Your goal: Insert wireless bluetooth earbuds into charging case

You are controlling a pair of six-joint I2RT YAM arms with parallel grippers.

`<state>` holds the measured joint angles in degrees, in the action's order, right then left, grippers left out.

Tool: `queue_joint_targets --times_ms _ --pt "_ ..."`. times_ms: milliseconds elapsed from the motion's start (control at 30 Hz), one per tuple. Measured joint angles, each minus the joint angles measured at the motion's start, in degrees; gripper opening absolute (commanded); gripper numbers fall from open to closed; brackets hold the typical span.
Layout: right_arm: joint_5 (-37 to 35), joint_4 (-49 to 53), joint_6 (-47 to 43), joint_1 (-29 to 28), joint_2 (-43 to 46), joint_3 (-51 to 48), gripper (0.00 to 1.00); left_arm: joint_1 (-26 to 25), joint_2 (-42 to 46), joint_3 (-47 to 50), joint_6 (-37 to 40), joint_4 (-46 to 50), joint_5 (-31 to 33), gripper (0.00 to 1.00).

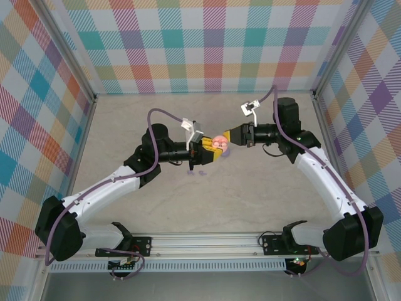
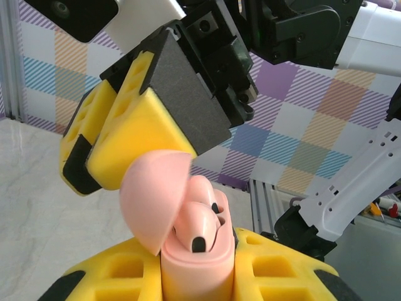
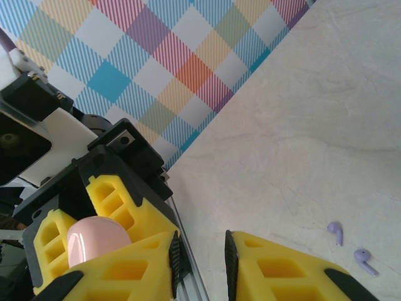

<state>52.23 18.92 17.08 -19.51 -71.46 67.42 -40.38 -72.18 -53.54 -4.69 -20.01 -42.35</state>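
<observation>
Two tiny lilac plastic earbuds [image 3: 336, 232] are seen lying side by side on the pale marbled tabletop [image 3: 301, 125], apart from both grippers, while a salmon-pink round plastic case [image 2: 195, 266], lid [image 2: 153, 200] open, is clamped in the left gripper [image 1: 210, 151], and the right gripper [image 3: 200, 257] is held slightly parted, empty, just beside that lid.

Bright, even, diffuse light falls from above in the top view, leaving only faint, soft shadows under the arms on the pale bench [image 1: 125, 125]. The straight walls lean outward toward the picture's edges. At the left wrist, the pink case [image 2: 194, 263] carries a gentle sheen and the background is soft. At the right wrist, the near yellow fingers [image 3: 288, 269] blur slightly, while the earbuds [image 3: 336, 232] look crisp.
</observation>
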Motion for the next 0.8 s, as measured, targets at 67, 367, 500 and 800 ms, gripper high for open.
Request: queue_joint_targets --times_ms 67,367,500,800 --pt "0.7 0.0 0.0 0.0 0.1 -0.2 0.28 0.0 -0.4 0.0 -0.4 0.0 0.4 0.03" --pt "-4.5 2.1 -0.9 -0.1 1.5 -0.2 0.3 0.0 -1.4 0.0 -1.5 0.7 3.0 0.03" --pt "-13.9 5.7 -1.7 -0.1 2.3 -0.1 0.31 0.5 -1.7 -1.1 -2.3 2.7 6.6 0.02" --pt "-28.0 9.7 -2.0 -0.1 4.6 -0.1 0.31 5.2 -5.1 -3.1 -8.9 6.6 12.8 0.05"
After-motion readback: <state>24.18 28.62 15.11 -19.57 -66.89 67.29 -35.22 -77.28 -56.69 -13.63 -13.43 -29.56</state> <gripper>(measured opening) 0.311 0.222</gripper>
